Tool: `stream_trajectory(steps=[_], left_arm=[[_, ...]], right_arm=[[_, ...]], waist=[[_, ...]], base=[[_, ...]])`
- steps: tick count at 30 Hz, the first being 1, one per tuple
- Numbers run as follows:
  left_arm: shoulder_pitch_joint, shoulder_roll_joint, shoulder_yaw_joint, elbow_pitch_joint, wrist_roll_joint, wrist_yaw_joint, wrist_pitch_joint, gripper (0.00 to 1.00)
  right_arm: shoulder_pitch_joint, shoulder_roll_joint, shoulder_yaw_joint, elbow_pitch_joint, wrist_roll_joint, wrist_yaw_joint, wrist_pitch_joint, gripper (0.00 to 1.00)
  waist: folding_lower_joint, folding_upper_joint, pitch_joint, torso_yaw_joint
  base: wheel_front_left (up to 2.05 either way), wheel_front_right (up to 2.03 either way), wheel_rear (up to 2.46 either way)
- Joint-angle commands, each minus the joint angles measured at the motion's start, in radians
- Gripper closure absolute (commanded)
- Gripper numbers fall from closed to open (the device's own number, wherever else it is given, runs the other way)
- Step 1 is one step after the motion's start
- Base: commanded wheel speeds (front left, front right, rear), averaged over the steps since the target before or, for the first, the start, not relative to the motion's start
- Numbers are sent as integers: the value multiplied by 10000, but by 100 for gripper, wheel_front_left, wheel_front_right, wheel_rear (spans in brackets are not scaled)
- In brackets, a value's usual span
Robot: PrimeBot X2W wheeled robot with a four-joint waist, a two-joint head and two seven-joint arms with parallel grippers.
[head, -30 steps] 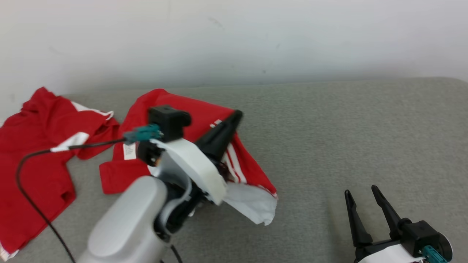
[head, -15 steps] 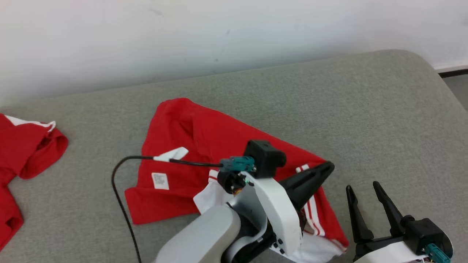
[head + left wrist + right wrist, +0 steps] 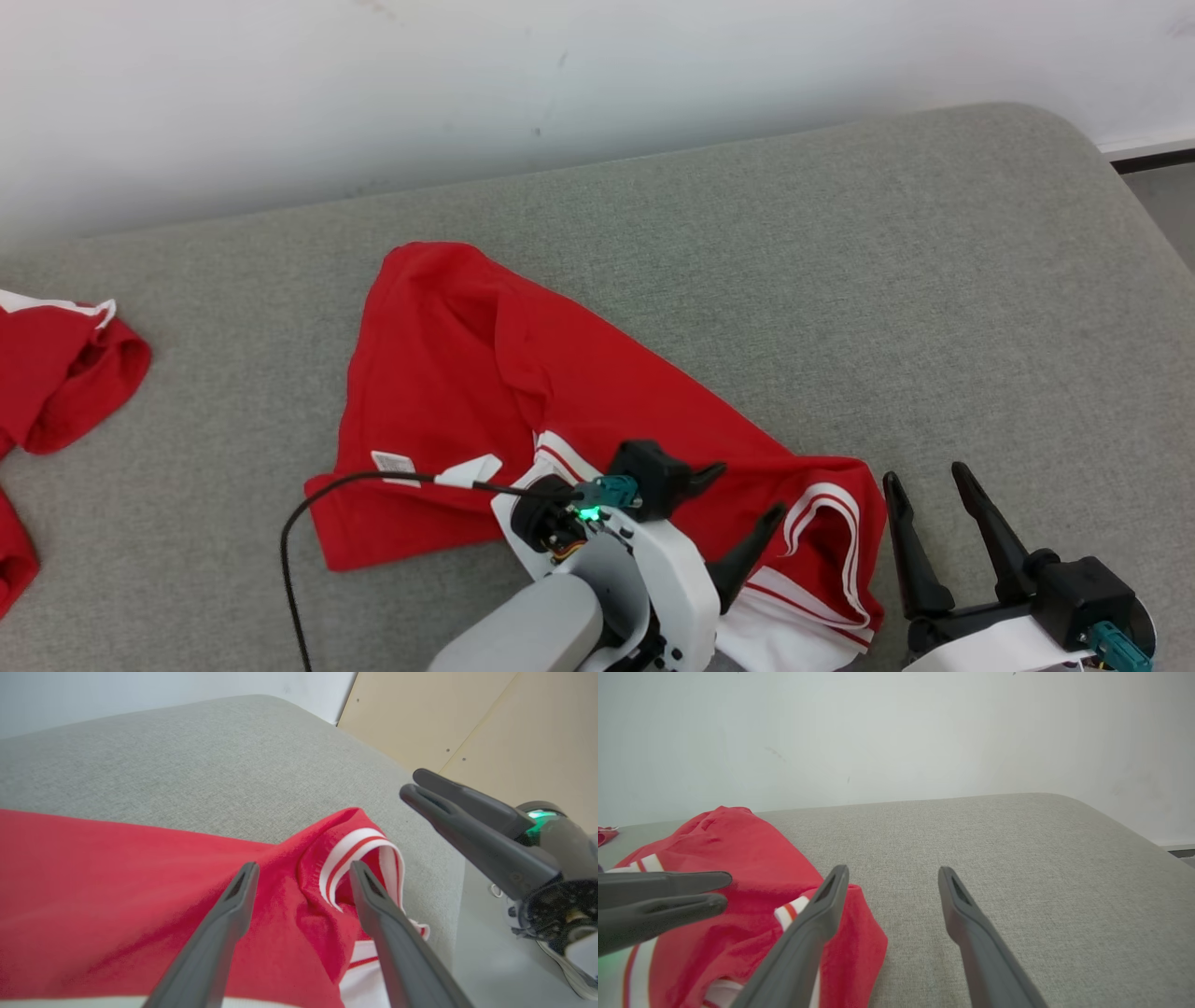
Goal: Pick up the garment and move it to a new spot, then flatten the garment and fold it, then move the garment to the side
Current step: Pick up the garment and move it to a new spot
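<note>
- The left gripper (image 3: 745,495), pinched shut a moment ago, now has its jaws spread wide, holding nothing, just above the cloth.
- The red garment (image 3: 523,373) lies released and rumpled on the middle of the grey cushion (image 3: 934,280), well apart from another red garment (image 3: 65,364) at the far left.
- The right gripper (image 3: 924,476) sits with jaws apart and empty, just right of the garment's white-striped edge (image 3: 826,509).
- The relocation looks done to me, and flattening should be next.

A grey upholstered pad (image 3: 840,280) sits against a white wall (image 3: 597,75) — a crumpled red cloth with white trim (image 3: 65,373) lies at its left end, tan wooden panels (image 3: 467,723) beyond its rounded corner.
</note>
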Motion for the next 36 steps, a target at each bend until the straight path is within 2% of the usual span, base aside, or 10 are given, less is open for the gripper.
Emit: stream_trajectory(steps=[1,8,14,19,25,36], left_arm=[[98,15,28,178,-34,-32,-238,0],[385,157,357,612,-121,132,-1451,0],[985,596,989,522,-185,553,-2407,0],[1803,1012,1695,78,-54,954,-2577,0],[3106,1356,3094,-1217,544,1288,-2572,0],[5282,1298,5438,-2607,1741,1154,-2574,0]], right_arm=[[-39,-1,-86,-25,67,-27,2,0],[131,-1,-255,2,-73,-27,2,0],[299,-3,-505,-9,-265,-26,3,0],[563,-3,-782,8,-479,-28,3,0],[936,-113,-969,-40,-643,-26,3,0],[1371,-117,-1053,-85,-769,-28,3,0]], waist=[[0,-1,-21,52],[0,-1,-260,212],[0,-1,-655,414],[0,-1,-1077,646],[0,-1,-1447,959],[0,-1,-1793,1497]], base=[[0,0,0],[0,0,0],[0,0,0],[0,0,0],[0,0,0],[0,0,0]])
